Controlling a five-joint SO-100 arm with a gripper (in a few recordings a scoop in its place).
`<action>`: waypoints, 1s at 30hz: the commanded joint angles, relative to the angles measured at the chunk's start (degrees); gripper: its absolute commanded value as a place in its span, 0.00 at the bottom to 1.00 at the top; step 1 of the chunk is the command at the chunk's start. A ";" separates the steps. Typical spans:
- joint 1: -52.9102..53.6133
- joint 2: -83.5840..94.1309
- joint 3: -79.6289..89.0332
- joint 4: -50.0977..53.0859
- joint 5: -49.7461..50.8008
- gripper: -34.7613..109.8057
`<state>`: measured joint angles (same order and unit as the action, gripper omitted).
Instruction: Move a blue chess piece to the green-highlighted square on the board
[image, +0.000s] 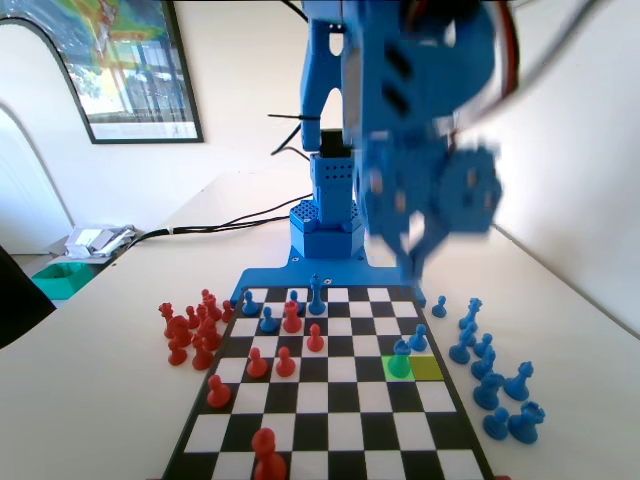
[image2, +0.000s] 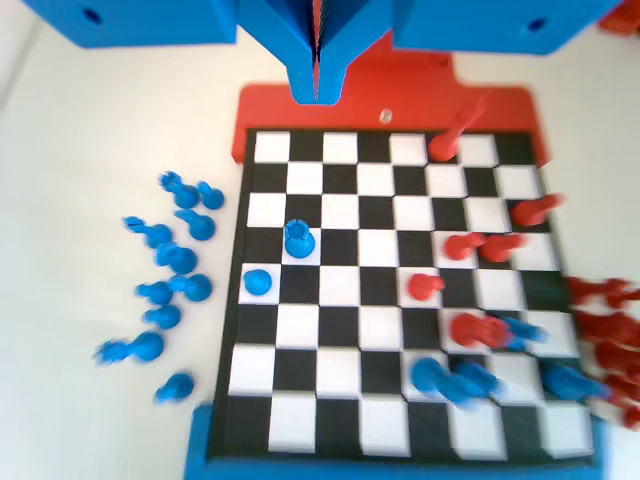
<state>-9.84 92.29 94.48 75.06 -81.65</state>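
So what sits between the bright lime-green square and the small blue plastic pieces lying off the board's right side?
In the fixed view, only the duller yellow-tinted square, the edge of the board and a strip of bare white table.

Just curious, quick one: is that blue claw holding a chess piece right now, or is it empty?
Gripper: closed and empty, jaws pressed together, raised above the board.

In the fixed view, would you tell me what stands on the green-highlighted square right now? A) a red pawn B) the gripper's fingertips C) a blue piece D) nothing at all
C: a blue chess piece stands on the green-highlighted square, beside the yellow-tinted square, while the gripper hangs blurred above the board's far end.
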 joint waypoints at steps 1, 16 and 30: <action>1.05 15.29 -4.48 8.53 -3.25 0.25; 7.29 54.67 9.23 22.94 -15.73 0.25; 11.07 75.06 29.27 17.40 -19.69 0.25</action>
<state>0.18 164.00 121.55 93.69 -100.63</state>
